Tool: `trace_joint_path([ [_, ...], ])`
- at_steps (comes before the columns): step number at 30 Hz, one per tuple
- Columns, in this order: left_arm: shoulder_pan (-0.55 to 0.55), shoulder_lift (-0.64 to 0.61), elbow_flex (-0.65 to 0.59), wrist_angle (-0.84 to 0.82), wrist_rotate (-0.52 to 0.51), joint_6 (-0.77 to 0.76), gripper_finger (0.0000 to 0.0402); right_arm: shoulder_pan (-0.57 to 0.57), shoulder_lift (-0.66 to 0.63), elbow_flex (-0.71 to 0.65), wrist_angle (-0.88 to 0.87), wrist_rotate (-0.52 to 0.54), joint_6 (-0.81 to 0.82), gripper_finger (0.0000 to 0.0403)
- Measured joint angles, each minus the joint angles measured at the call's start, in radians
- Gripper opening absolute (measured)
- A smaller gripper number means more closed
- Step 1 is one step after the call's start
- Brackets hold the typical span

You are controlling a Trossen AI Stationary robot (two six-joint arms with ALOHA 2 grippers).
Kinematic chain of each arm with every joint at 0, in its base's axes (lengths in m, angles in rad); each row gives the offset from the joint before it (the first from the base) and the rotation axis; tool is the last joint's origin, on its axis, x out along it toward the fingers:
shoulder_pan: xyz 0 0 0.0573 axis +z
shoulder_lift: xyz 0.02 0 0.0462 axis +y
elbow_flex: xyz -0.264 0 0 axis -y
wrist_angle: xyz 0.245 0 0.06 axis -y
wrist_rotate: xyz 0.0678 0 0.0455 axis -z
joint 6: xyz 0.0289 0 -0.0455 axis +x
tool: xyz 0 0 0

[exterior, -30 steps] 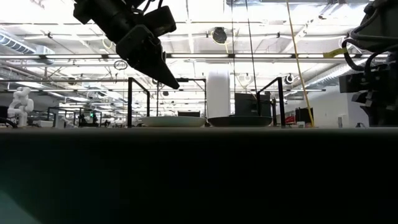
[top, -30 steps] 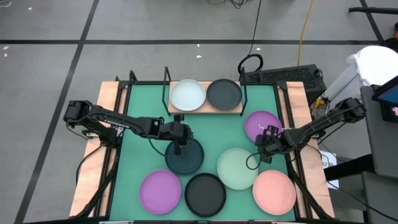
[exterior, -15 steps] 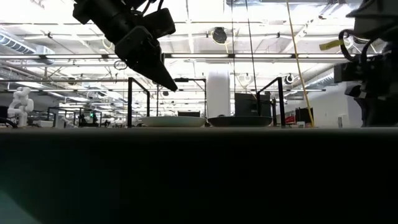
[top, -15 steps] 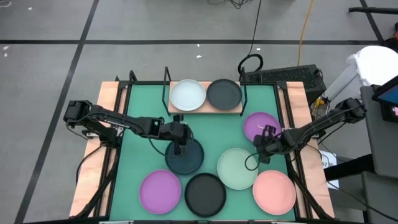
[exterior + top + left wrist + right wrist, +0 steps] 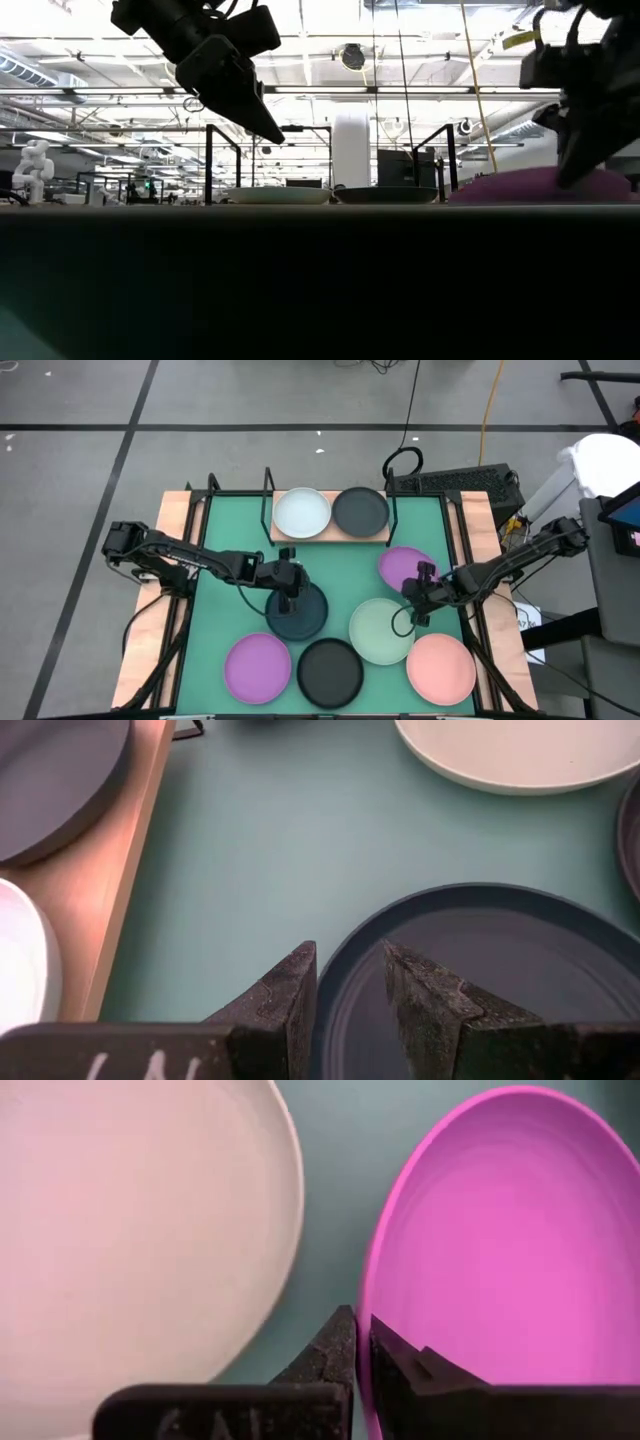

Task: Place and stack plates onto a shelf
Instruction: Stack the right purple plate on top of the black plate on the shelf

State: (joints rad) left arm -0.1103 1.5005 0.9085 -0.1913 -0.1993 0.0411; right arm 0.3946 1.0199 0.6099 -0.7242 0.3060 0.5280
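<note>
The shelf point(image 5: 385, 539) stands at the table's far edge and carries a white plate point(image 5: 302, 512) and a dark grey plate point(image 5: 360, 510). My right gripper point(image 5: 421, 582) is shut on a purple plate point(image 5: 400, 563) at the table's right. My left gripper point(image 5: 290, 588) hangs open well above the dark teal plate point(image 5: 297, 616); in the left wrist view the teal plate's rim point(image 5: 345, 955) shows below the gap between its fingers. On the green table lie a mint plate point(image 5: 382, 632), a salmon plate point(image 5: 441, 668), a black plate point(image 5: 330, 672) and a second purple plate point(image 5: 258, 668). My right gripper pinches the purple plate's rim point(image 5: 364, 1315) between its two fingers, on the plate's near right side. The fingers come slanting down from the table's right. The held side is raised above the table line point(image 5: 545, 185); whether the far side rests on the table, I cannot tell.
The shelf's black wire posts point(image 5: 266, 500) rise at both of its ends. Wooden strips point(image 5: 175, 570) run along the table's left and right sides. The mint plate lies just beside the raised purple one. Bare green table point(image 5: 230, 520) shows left of the shelf.
My right gripper has risen and gone a little toward the table's left, taking the purple plate along. The plate's held side has come up off the table, and it now shows above the table line in the low view.
</note>
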Motion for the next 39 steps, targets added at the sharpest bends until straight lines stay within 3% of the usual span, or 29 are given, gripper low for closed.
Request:
trace_joint_path([
  [17,-0.027,0.000,0.000,0.000,0.000,-0.024,0.0124,0.000,0.011,0.081,0.115,-0.027,-0.104,0.0002],
  [30,-0.026,0.000,0.000,0.006,0.000,-0.029,0.0124,0.000,0.202,0.267,0.183,-0.047,-0.301,0.0002],
  [39,-0.026,0.000,0.000,0.004,0.000,-0.039,0.0124,-0.018,0.277,0.394,0.179,0.047,-0.486,0.0002],
])
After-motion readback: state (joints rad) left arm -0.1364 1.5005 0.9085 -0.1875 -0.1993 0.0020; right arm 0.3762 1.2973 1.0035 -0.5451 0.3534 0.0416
